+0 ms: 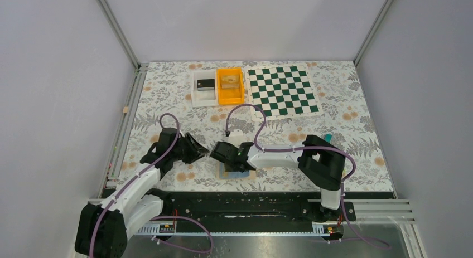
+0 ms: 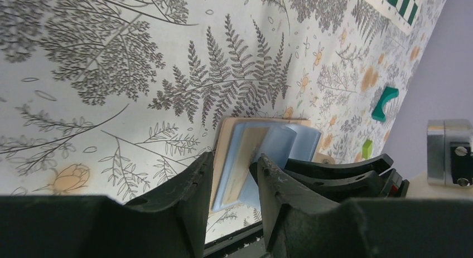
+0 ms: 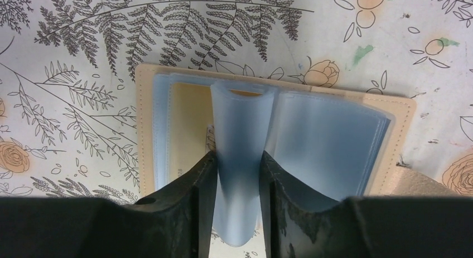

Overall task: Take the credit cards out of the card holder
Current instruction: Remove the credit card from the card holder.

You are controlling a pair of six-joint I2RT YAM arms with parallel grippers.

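Note:
The card holder (image 3: 334, 141) lies open on the floral table, tan border round light-blue sleeves, near the front edge (image 1: 249, 173). My right gripper (image 3: 238, 155) is closing on one blue sleeve, which bows up between its fingers. A beige card (image 3: 187, 118) shows inside the left pocket. My left gripper (image 2: 234, 157) hovers at the holder's left side (image 2: 245, 146), its jaws partly apart with nothing held between them. From above, the left gripper (image 1: 203, 152) sits just left of the right gripper (image 1: 228, 157).
At the back stand an orange bin (image 1: 230, 85), a white tray (image 1: 204, 89) with a dark item, and a green chessboard mat (image 1: 281, 91). A teal piece (image 2: 385, 102) lies just behind the right arm's elbow. Black rails run along the table's near edge.

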